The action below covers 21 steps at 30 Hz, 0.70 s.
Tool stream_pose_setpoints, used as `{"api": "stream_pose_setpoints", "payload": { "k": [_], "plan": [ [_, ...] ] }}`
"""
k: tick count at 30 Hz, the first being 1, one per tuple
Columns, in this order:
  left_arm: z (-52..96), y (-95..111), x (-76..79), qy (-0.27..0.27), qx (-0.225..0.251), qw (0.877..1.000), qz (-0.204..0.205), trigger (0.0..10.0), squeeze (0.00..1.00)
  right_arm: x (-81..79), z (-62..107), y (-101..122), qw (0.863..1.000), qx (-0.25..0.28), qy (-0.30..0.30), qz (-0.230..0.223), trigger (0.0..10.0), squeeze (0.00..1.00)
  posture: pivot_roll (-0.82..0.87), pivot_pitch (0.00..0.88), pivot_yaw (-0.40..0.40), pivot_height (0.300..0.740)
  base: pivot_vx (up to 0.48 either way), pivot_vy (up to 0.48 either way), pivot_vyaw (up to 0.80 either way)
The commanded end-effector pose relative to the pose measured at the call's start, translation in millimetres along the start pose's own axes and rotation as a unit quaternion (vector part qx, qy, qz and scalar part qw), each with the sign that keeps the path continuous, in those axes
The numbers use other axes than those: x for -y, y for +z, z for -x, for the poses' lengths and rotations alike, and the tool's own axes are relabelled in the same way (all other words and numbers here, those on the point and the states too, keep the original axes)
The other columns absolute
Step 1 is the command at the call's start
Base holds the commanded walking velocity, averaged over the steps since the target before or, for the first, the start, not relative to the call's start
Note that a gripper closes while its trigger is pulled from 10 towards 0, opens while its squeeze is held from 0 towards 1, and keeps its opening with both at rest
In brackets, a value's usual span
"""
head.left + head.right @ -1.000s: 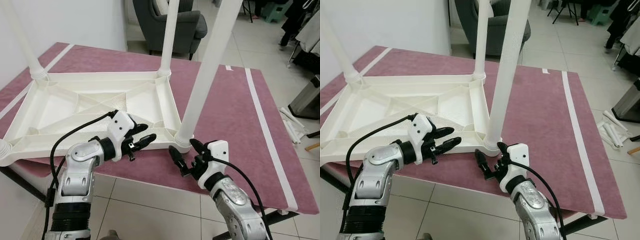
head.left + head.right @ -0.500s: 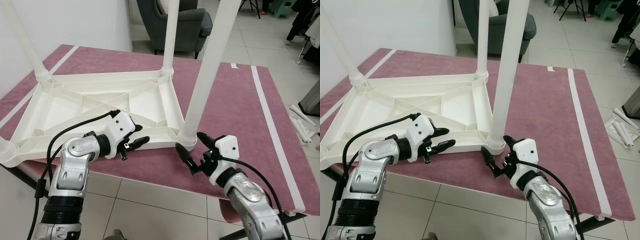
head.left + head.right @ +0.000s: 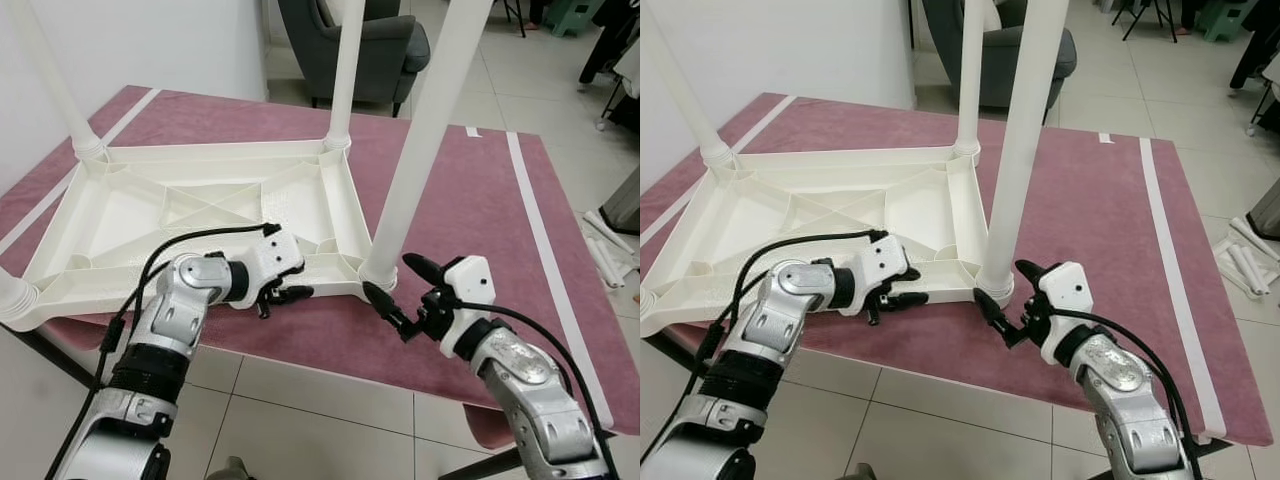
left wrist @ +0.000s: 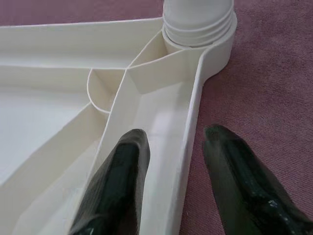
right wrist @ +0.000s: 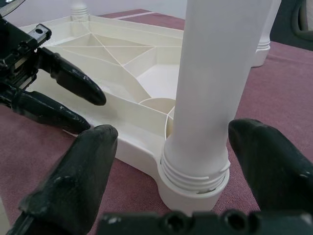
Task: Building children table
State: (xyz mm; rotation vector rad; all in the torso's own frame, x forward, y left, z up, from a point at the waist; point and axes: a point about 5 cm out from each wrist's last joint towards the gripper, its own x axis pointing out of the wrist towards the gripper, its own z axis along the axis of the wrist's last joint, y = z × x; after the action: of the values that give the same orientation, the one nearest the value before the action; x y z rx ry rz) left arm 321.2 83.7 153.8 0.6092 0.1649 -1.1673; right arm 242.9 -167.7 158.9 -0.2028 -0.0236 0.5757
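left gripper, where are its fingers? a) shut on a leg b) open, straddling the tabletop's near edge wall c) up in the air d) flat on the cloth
b: the left gripper has one finger inside the upturned white tabletop rim, the other outside over the maroon cloth.

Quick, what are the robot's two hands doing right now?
Left gripper: open, fingers astride the table frame's edge.
Right gripper: open, fingers either side of the white leg, not touching.

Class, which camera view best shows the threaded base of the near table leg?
The right wrist view: the leg base sits close up between the open right gripper, its rings plain. The left wrist view shows it at a corner; in the eye views it is small.
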Motion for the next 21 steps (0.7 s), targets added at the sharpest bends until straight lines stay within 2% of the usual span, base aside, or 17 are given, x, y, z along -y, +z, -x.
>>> {"api": "stream_pose_setpoints", "payload": {
  "k": [1,4,15,16,17,21],
  "plan": [
    [-3.0,-4.5,-3.1,0.042,-0.009,0.999,0.001,10.0,0.00,-0.3,1.8,-2.3,1.000,-0.003,-0.004,-0.015,10.0,0.00,0.07,0.000,0.030,0.740,0.000,0.000,0.00],
    [-4.7,-5.5,-3.4,0.041,-0.010,0.999,0.000,10.0,0.00,-0.4,2.2,-2.6,1.000,-0.003,-0.004,-0.015,10.0,0.00,0.07,0.000,0.030,0.740,0.000,0.000,0.00],
    [-31.2,-10.2,-6.1,0.035,-0.033,0.999,0.001,10.0,0.00,0.2,1.9,-1.9,1.000,-0.004,-0.004,-0.016,10.0,0.00,0.05,0.000,0.031,0.740,0.000,0.000,0.00],
    [-32.6,-12.1,-8.0,0.043,-0.039,0.998,0.002,7.7,0.00,0.4,2.4,-1.4,1.000,-0.004,-0.005,-0.016,10.0,0.00,0.05,0.000,0.033,0.740,0.000,0.000,0.00],
    [-32.9,-13.7,-9.6,0.048,-0.044,0.998,0.001,0.0,0.00,0.6,2.8,-1.1,1.000,-0.004,-0.006,-0.016,10.0,0.00,0.05,0.000,0.033,0.740,0.000,0.000,0.00],
    [-29.5,-17.8,-12.0,0.049,-0.050,0.998,-0.006,0.0,0.00,0.6,4.0,-1.2,1.000,-0.004,-0.009,-0.017,10.0,0.00,0.05,0.000,0.034,0.740,0.000,0.000,0.00]
  ]
}}
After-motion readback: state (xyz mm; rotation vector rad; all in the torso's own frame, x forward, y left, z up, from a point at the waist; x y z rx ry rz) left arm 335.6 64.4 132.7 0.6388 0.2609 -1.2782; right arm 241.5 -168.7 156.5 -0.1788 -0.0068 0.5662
